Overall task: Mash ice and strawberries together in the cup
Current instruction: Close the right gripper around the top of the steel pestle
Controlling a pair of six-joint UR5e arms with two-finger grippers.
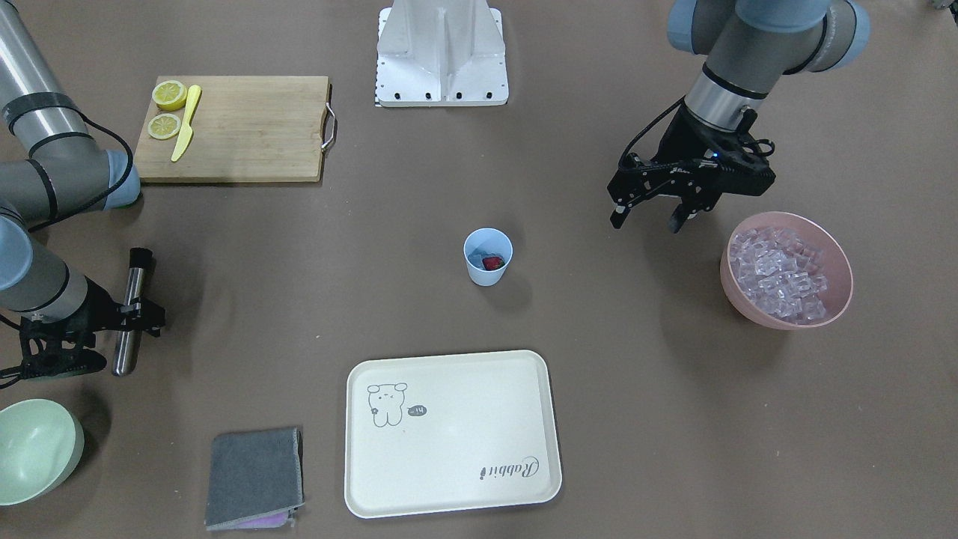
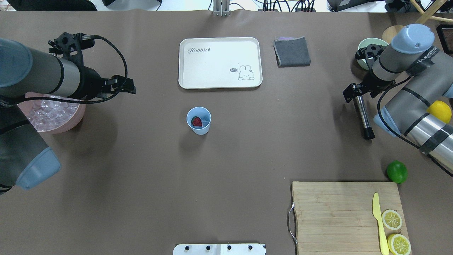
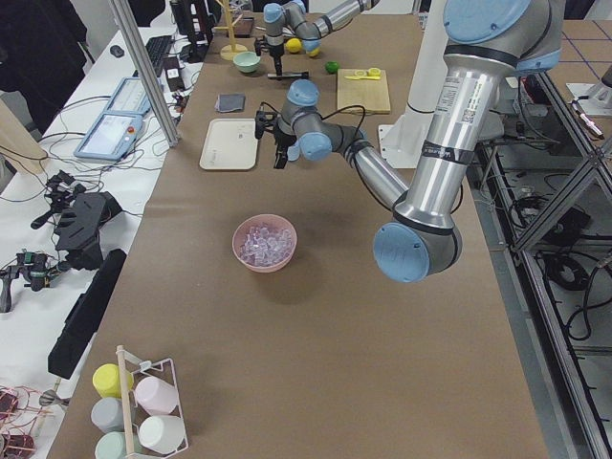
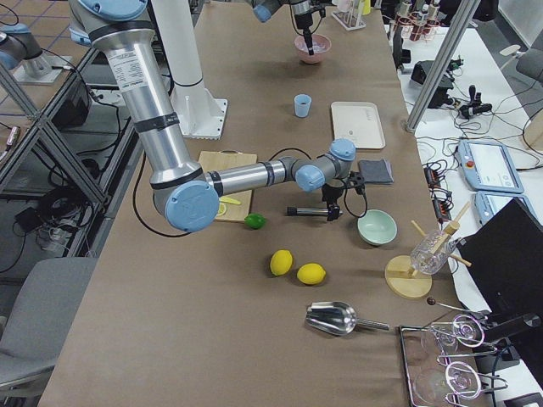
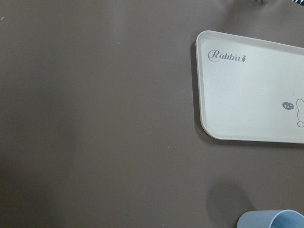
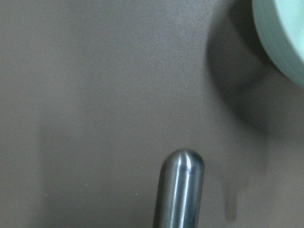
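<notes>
Counts, table:
- Cup: 1, light blue, upright near the table centre, between the tray and the robot base, well apart from both arms.
- Strawberry: 1, red, inside the cup.
- Ice: a heap of clear cubes in the pink bowl, too many to count. Something clear and pale also lies beside the strawberry in the cup; its number cannot be told.
- Pink bowl: 1. Pale green bowl: 1.
- Tray: 1, cream, with a cartoon print. Grey cloth: 1, folded, just beside the tray.
- Cutting board: 1, carrying 2 lemon halves and 1 yellow knife.
- Lime: 1, off the board's corner. Whole lemons: 2, seen in the right-side view.
- Steel muddler: 1, black cap at one end.

Left gripper: above the table near the pink bowl, on the cup's side of it. Jaws spread wide, nothing between them.

Right gripper: jaws wide open over the steel muddler around mid-shaft, near the pale green bowl. The muddler lies roughly level; whether it touches the table cannot be told. The right wrist view shows its rounded steel tip and the edge of the green bowl.
</notes>
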